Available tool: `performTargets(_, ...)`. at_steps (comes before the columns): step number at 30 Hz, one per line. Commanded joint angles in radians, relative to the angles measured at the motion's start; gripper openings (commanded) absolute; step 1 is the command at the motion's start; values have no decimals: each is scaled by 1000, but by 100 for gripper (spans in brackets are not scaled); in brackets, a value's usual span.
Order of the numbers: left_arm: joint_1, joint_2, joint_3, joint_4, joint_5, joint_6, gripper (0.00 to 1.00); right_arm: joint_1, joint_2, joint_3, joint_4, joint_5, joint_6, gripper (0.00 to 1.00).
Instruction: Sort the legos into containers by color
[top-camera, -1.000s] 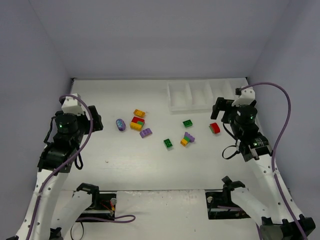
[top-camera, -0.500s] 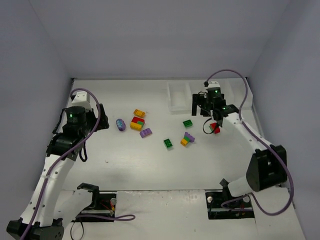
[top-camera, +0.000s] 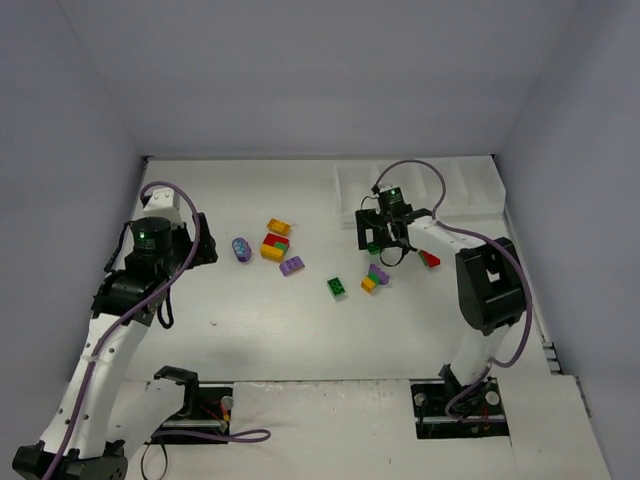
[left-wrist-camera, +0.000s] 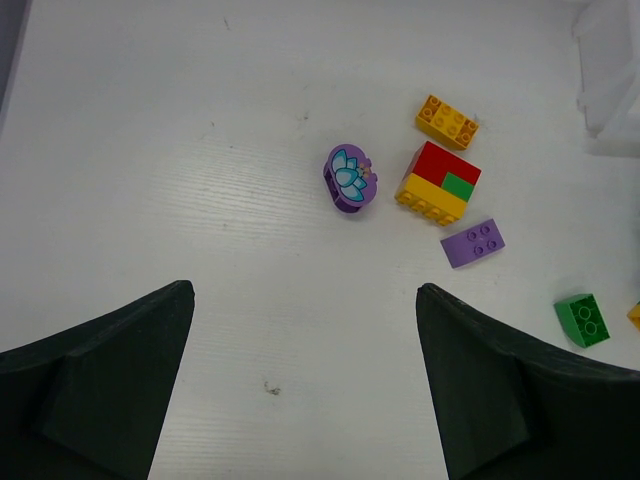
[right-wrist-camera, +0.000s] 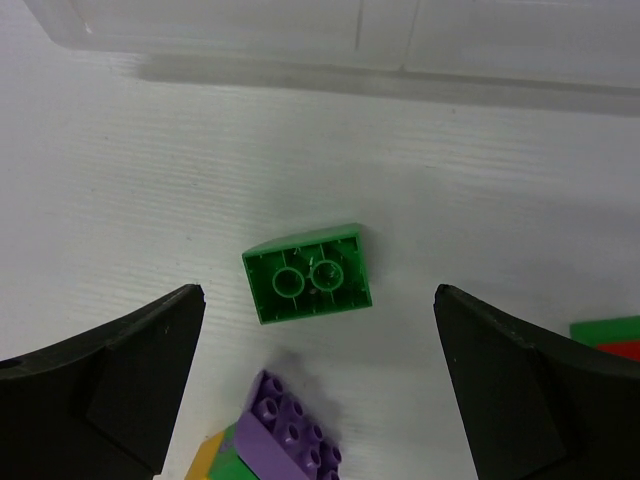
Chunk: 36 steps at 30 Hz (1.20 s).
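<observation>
My right gripper (top-camera: 373, 236) is open over an upside-down green brick (right-wrist-camera: 308, 273), which lies between its fingers in the right wrist view (right-wrist-camera: 318, 292). A purple-green-orange clump (right-wrist-camera: 288, 432) lies just nearer, and it also shows in the top view (top-camera: 375, 277). A red brick (top-camera: 429, 258) lies to the right. The white tray (top-camera: 420, 190) stands just behind. My left gripper (left-wrist-camera: 303, 330) is open and empty above bare table. Ahead of it lie a purple flower piece (left-wrist-camera: 348, 180), an orange brick (left-wrist-camera: 447, 121), a red-yellow-green clump (left-wrist-camera: 438, 182) and a purple brick (left-wrist-camera: 472, 242).
Another green brick (top-camera: 336, 287) lies mid-table and also shows in the left wrist view (left-wrist-camera: 581, 319). The tray's near wall (right-wrist-camera: 300, 45) runs along the top of the right wrist view. Grey walls enclose the table at the back and sides.
My right arm has swung left, from near the red brick to over the green brick by the tray. My left arm has barely moved.
</observation>
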Motion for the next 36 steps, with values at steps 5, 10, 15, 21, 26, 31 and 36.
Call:
performTargets(5, -2, -16, 3, 0, 0, -14, 86, 28, 86, 78, 64, 25, -12, 91)
performTargets(10, -2, -24, 0, -13, -6, -14, 86, 29, 111, 86, 64, 25, -13, 65)
performTargets(15, -2, -22, 1, -11, -9, -14, 86, 32, 71, 86, 63, 66, -23, 20)
performTargets(21, -2, -18, -2, -8, -3, -23, 86, 49, -59, 115, 159, 94, -56, 3)
performTargets(26, -2, -19, -14, -10, 13, -43, 86, 49, -12, 286, 169, 100, -99, 7)
performTargets(31, -2, -27, -20, -19, 19, -52, 86, 49, 109, 432, 162, 101, -116, 17)
performTargets(36, -2, -41, -20, -52, 10, -53, 86, 49, 267, 567, 161, 101, -86, 32)
